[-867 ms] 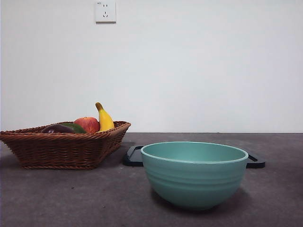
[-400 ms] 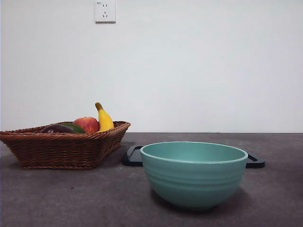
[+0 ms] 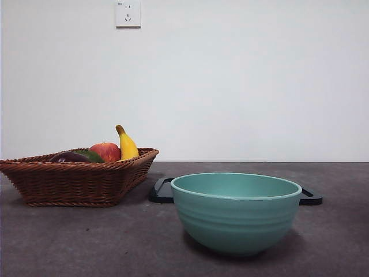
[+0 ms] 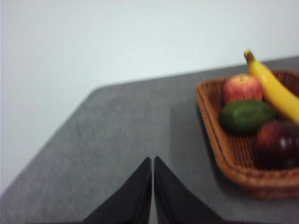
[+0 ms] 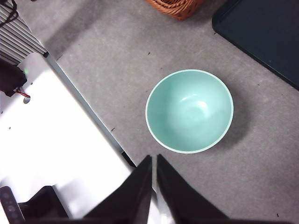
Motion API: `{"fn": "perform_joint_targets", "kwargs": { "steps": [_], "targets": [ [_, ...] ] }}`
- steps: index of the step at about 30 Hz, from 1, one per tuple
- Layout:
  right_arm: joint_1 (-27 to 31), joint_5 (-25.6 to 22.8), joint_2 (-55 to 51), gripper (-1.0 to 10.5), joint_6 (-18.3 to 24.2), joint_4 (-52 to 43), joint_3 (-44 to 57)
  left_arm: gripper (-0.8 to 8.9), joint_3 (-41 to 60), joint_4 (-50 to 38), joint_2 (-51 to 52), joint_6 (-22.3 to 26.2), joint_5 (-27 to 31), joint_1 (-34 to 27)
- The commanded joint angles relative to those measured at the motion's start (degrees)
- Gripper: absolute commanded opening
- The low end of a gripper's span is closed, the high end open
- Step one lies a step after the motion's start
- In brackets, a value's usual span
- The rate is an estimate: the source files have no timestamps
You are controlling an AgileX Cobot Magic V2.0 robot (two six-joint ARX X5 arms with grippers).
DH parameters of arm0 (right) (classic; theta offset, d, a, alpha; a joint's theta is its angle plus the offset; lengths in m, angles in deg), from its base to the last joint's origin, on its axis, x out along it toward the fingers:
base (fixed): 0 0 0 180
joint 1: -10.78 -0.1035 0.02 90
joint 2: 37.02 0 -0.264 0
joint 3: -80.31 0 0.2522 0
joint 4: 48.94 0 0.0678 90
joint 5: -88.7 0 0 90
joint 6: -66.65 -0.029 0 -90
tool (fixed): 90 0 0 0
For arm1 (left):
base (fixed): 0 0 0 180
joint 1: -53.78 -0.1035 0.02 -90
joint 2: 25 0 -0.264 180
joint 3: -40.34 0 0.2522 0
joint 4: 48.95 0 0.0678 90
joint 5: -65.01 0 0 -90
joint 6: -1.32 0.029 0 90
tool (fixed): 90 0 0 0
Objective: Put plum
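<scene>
The plum (image 4: 277,143) lay in the wicker basket (image 4: 233,161) near the tabletop (image 4: 131,126) edge, while the left pincer (image 4: 153,161) and right pincer (image 5: 154,158) were both pressed together, empty.

Matte black fingers (image 4: 140,196), tapered, wedge-shaped

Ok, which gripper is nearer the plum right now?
Left. The left gripper hangs just outside the basket that holds the plum. The right gripper is over by the bowl, with no plum in its view.
</scene>
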State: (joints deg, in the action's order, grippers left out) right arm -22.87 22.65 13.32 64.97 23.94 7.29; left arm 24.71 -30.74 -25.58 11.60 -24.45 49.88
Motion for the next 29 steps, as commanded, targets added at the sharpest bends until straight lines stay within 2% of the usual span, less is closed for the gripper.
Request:
{"fn": "perform_joint_targets", "kwargs": {
  "steps": [1,7,10,29],
  "targets": [
    [-0.4,0.1,0.5,0.1,0.7,-0.5,-0.6,0.07,1.1,0.3,0.4,-0.9,0.2,-0.2],
    [-0.4,0.1,0.5,0.1,0.7,-0.5,-0.6,0.07,1.2,6.7,0.4,-2.8,0.2,-0.2],
    [-0.4,0.1,0.5,0.1,0.7,-0.6,-0.6,0.07,1.2,6.5,0.4,-4.0,0.2,-0.2],
    [-0.4,0.1,0.5,0.1,0.7,-0.6,-0.6,0.07,1.2,6.5,0.4,-3.9,0.2,-0.2]
  ]
}}
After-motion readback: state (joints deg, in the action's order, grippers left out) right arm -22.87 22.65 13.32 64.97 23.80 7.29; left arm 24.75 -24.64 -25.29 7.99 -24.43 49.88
